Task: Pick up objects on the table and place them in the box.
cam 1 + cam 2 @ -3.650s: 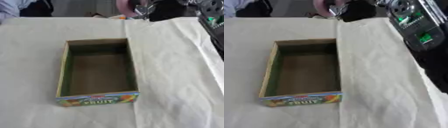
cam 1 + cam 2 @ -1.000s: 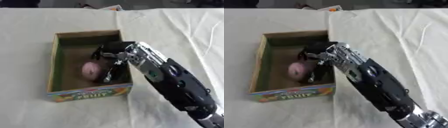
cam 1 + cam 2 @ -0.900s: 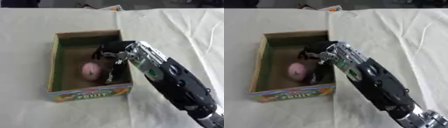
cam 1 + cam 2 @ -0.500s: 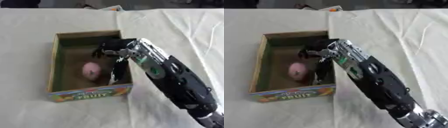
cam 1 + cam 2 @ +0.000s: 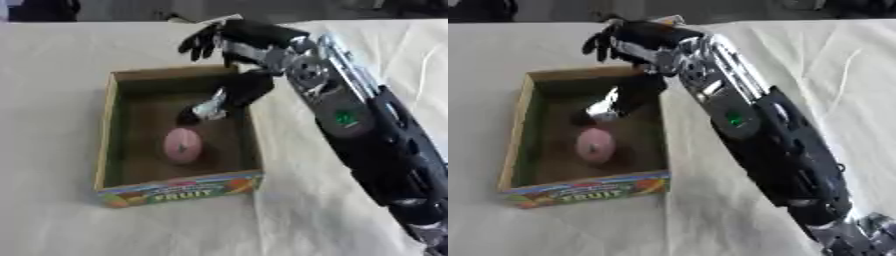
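The right hand (image 5: 229,42) has lifted out over the box's (image 5: 107,130) far edge, fingers spread and empty, pink egg-shaped thing (image 5: 182,145) sitting inside, though the thumb could snag the wall pulling back.

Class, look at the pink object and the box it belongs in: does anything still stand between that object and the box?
No, nothing does. The pink object already lies on the floor of the box. The right hand is above the box's far end, its thumb reaching down inside beside the object, apart from it.
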Controlling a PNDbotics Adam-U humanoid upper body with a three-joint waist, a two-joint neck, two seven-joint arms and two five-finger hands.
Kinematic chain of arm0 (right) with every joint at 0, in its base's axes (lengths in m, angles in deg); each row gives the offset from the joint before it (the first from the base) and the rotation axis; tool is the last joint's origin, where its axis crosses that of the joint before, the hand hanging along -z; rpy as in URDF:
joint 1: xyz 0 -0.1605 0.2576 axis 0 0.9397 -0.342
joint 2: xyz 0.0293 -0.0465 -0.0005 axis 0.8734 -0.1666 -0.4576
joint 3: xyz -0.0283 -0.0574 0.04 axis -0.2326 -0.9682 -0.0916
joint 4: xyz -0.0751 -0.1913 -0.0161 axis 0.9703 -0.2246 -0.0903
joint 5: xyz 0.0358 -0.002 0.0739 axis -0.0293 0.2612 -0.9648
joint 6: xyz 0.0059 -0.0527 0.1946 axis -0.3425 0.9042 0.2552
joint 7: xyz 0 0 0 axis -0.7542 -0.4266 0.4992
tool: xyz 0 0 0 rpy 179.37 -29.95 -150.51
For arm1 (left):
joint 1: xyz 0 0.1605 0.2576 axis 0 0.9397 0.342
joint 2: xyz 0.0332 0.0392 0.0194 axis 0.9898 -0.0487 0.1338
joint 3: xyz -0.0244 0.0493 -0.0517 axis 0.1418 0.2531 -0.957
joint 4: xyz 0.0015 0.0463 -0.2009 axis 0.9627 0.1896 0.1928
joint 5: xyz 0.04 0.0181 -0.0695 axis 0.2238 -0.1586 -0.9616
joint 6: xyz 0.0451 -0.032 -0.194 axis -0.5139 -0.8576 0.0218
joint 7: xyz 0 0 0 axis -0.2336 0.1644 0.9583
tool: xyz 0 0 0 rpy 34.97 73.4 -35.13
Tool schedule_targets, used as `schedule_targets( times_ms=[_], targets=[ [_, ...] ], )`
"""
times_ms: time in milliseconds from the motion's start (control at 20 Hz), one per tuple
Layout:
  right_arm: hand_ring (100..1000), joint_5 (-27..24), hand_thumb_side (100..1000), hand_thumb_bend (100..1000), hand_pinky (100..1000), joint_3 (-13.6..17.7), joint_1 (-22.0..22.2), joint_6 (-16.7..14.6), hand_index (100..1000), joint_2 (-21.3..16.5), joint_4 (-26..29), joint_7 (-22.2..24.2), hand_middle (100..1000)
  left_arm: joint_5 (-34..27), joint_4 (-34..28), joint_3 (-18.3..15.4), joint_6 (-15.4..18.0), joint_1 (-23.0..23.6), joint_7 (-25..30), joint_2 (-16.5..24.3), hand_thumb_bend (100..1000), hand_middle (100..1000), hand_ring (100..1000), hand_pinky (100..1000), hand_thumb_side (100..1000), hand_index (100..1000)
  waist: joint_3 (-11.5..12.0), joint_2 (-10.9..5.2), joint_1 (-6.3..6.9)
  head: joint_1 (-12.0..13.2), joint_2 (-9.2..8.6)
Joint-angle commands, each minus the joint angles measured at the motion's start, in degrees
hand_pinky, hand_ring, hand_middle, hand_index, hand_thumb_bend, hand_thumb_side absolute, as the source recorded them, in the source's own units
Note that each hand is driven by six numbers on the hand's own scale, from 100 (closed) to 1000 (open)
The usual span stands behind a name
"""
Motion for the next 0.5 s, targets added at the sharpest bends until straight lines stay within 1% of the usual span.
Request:
schedule_targets(
  times_ms=[50,100,200,250,300,350,400,500],
  targets=[
    [770,-8.20,996,529,575,3.80,-0.80,4.04,938,-3.28,6.68,-5.26,689,0.21,-1.12,-0.14,-0.14,-0.26,-0.17,0.41,100,543,551,471,885,637,-0.41,-1.45,0.42,0.90,0.27],
    [760,-10.86,1000,439,564,5.01,-0.42,5.52,936,-3.92,8.02,-7.43,681,0.25,-1.12,-0.18,-0.16,-0.20,-0.20,0.38,100,543,551,472,885,637,-0.59,-1.48,0.52,1.20,0.40],
    [753,-16.17,1000,346,555,7.48,0.63,8.73,936,-5.40,10.40,-13.10,682,0.32,-1.12,-0.24,-0.17,-0.14,-0.26,0.34,100,543,552,471,884,637,-0.93,-1.55,0.77,1.87,0.57],
    [750,-18.85,1000,258,549,8.39,1.12,9.73,931,-6.22,10.93,-15.84,686,0.34,-1.12,-0.27,-0.16,-0.13,-0.29,0.34,100,543,554,471,884,637,-1.09,-1.58,0.89,2.16,0.55],
    [748,-21.32,1000,244,546,9.21,1.57,10.30,925,-7.05,11.19,-18.38,701,0.37,-1.12,-0.31,-0.15,-0.10,-0.34,0.34,100,543,554,471,884,637,-1.24,-1.60,0.99,2.46,0.51],
    [747,-23.54,1000,135,545,10.14,2.01,10.58,920,-7.98,11.31,-21.14,690,0.40,-1.12,-0.36,-0.15,-0.05,-0.40,0.35,100,543,556,471,884,637,-1.44,-1.60,1.13,2.91,0.46],
    [746,-25.60,1000,103,544,10.93,2.47,10.54,917,-8.95,11.38,-23.69,689,0.43,-1.12,-0.40,-0.16,-0.01,-0.44,0.34,100,544,557,471,884,637,-1.62,-1.61,1.25,3.27,0.42],
    [746,-29.69,1000,100,547,12.44,3.41,9.55,913,-11.00,11.42,-28.72,689,0.46,-1.12,-0.37,-0.16,0.01,-0.46,0.31,100,546,559,471,884,636,-1.96,-1.58,1.49,3.92,0.33]
  ],
)
